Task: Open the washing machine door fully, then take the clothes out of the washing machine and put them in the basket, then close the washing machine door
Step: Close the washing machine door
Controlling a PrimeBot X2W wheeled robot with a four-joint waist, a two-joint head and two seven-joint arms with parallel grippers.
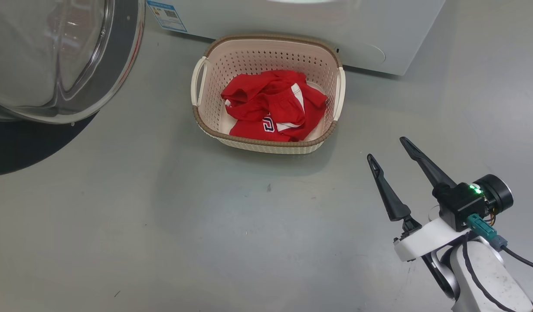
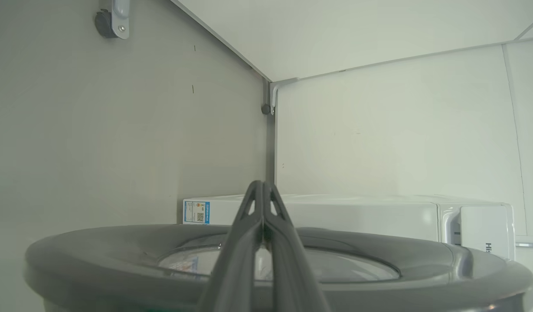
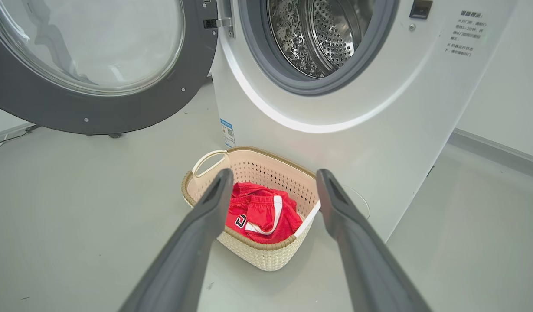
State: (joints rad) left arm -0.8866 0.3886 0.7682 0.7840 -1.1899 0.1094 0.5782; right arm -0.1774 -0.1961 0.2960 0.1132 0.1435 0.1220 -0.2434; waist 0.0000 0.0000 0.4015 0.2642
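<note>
While the cream perforated plastic basket (image 1: pixel 266 142) with brown woven rim sits on the grey floor (image 1: pixel 162 225) before the white washing machine (image 1: pixel 301 26), the head view shows bright red, white-trimmed clothes (image 1: pixel 270 106) piled inside it, the round glass washing machine door (image 1: pixel 127 56) open at left, and the right claw (image 1: pixel 387 148) spread, empty. Left wrist view: the left claw (image 2: pixel 263 187) is pressed closed on nothing, the door's dark rim behind it. Right wrist view: the perforated steel drum (image 3: pixel 331 34) stands exposed.
</note>
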